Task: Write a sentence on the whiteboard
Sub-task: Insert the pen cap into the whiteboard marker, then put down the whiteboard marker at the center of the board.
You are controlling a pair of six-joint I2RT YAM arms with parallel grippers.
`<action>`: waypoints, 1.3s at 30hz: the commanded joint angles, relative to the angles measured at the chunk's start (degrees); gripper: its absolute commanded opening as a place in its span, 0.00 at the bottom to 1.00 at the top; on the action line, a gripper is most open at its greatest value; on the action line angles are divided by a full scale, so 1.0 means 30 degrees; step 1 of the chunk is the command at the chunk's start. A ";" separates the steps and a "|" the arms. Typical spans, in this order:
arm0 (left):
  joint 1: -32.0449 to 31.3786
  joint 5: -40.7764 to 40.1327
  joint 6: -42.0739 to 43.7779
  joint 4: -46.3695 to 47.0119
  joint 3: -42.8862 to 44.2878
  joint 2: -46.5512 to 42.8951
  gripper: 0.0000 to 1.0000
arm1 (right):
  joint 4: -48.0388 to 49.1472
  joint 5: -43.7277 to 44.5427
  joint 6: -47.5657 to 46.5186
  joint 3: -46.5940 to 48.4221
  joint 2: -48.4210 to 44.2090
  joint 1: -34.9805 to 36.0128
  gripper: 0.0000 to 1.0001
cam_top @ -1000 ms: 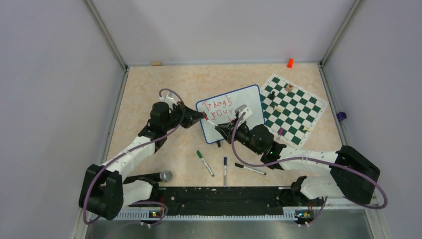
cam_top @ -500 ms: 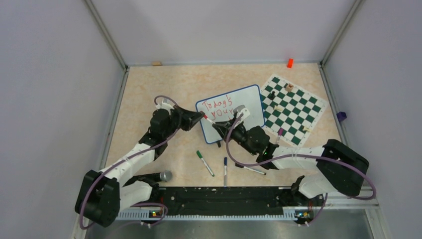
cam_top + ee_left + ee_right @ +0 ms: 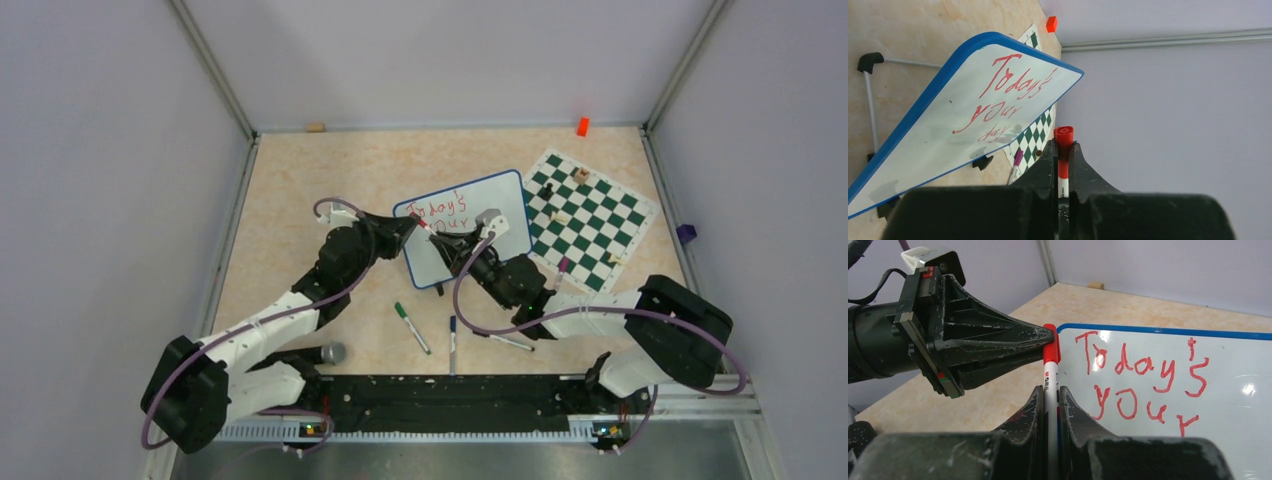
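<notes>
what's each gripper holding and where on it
Both hold one red marker: the left gripper pinches its red cap, the right gripper clamps its white barrel.

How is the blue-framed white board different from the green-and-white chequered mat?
The blue-framed white whiteboard stands tilted on black feet; the green-and-white chequered chess mat lies flat. The whiteboard carries red handwritten words; the mat carries small game pieces. Both are rectangular and sit on the beige table.
</notes>
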 commanded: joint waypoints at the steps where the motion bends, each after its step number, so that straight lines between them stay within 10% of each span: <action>1: -0.3837 0.2357 0.0556 0.0094 0.1227 0.0827 0.00 | 0.1789 0.0271 -0.0687 0.0772 0.0023 0.0000 0.00; 13: -0.6890 0.2404 0.2293 -0.0628 0.3491 0.3406 0.00 | -0.1021 0.0135 -0.0749 0.0295 -0.2168 -0.0016 0.00; 21: -0.5110 0.2045 0.5137 -0.4625 0.4173 0.1844 0.06 | -1.1450 0.1480 0.1503 0.0864 -0.6436 -0.0252 0.00; 30: -0.1571 0.2493 0.9087 -1.0200 0.4083 -0.1824 0.57 | -2.0757 -0.5540 0.3578 0.0176 -1.1021 -0.4354 0.00; 39: 0.0379 0.0405 1.3433 -1.3799 0.4571 -0.3387 0.74 | -2.4552 -1.1064 0.3071 0.1853 -0.7312 -0.5241 0.00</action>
